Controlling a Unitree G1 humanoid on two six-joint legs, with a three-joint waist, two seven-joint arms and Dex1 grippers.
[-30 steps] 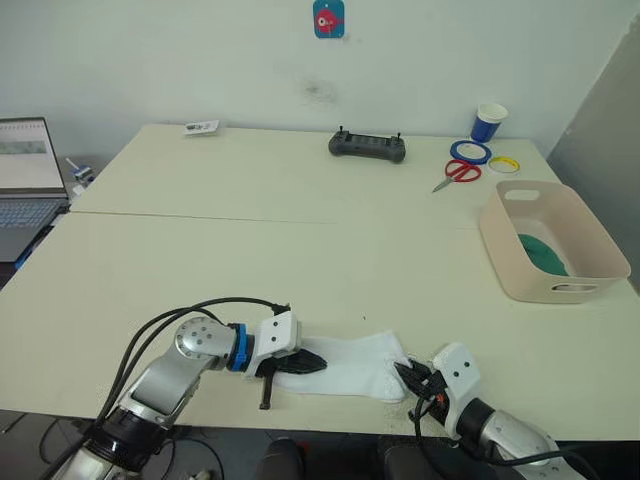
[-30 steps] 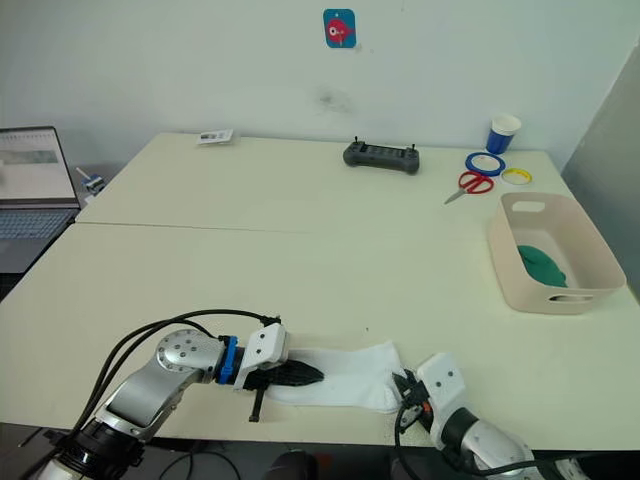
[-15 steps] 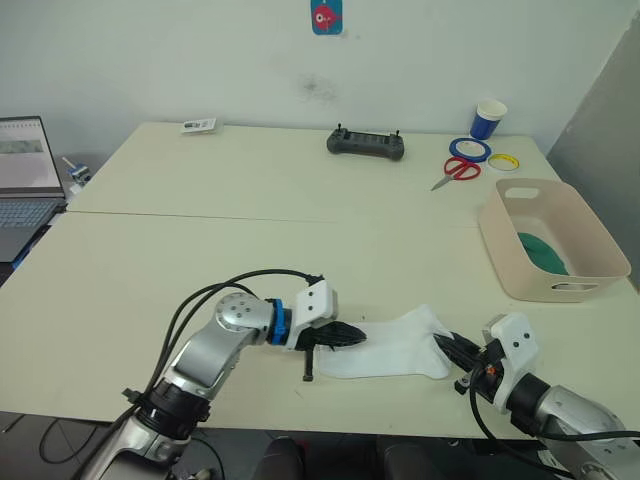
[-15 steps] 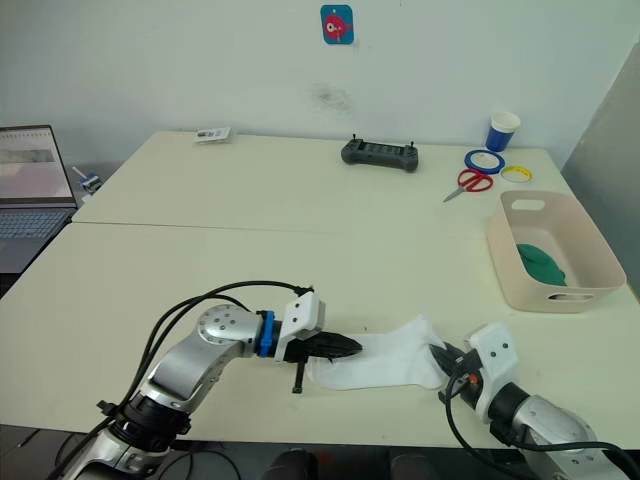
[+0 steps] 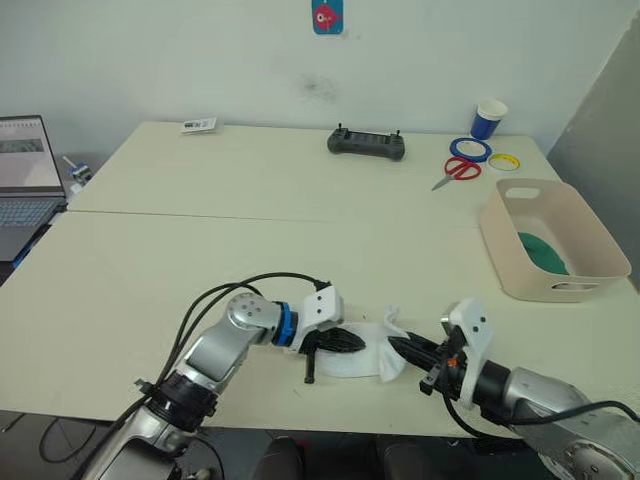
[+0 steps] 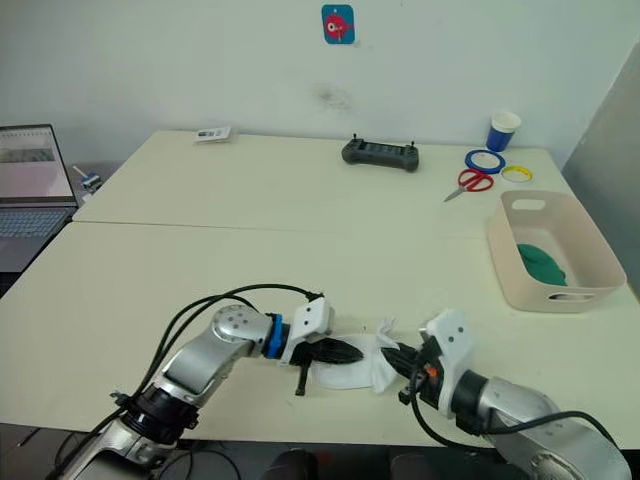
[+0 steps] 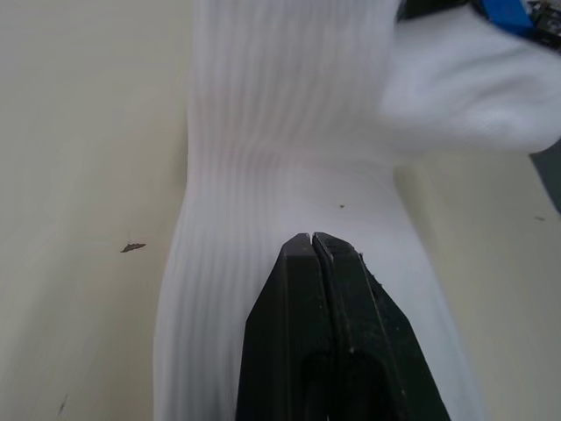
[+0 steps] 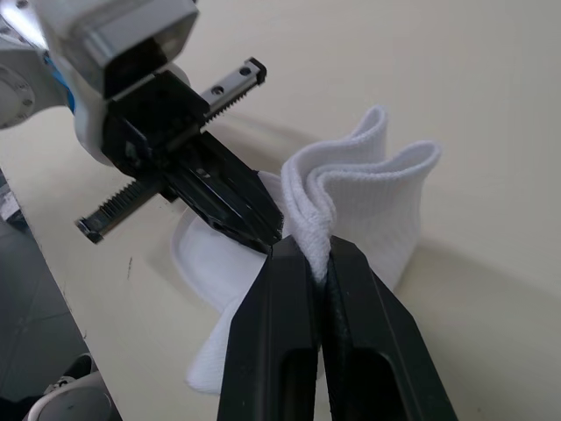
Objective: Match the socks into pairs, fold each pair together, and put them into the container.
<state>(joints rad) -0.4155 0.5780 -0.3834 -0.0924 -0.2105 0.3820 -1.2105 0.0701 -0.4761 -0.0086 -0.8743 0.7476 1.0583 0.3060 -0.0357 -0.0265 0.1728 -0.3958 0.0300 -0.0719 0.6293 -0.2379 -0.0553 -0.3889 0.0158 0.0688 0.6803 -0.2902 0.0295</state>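
Since half a second ago the right arm has swung back toward the left one, carrying its end of the soft white fabric socks (image 5: 372,350) over so that the stretched-out strip now lies bunched and doubled near the table's front edge; a second ago the same socks lay flat and long between the two arms.

On the left, the left gripper (image 5: 352,343) rests on the lower layer of the socks, its two black fingers closed tip to tip and pressing the fabric down against the cream tabletop (image 5: 250,240). Whether fabric is actually caught between them cannot be told.

Just to its right, the right gripper (image 8: 308,250) has its fingers shut on the ribbed edge of the socks, holding that end raised and curled over the left fingers.

Judged from this, the fold of the white pair is about halfway made and wants laying flat.

Far right, well apart, the beige-pink rectangular plastic container (image 5: 600,262) holds something dark green (image 5: 543,251).
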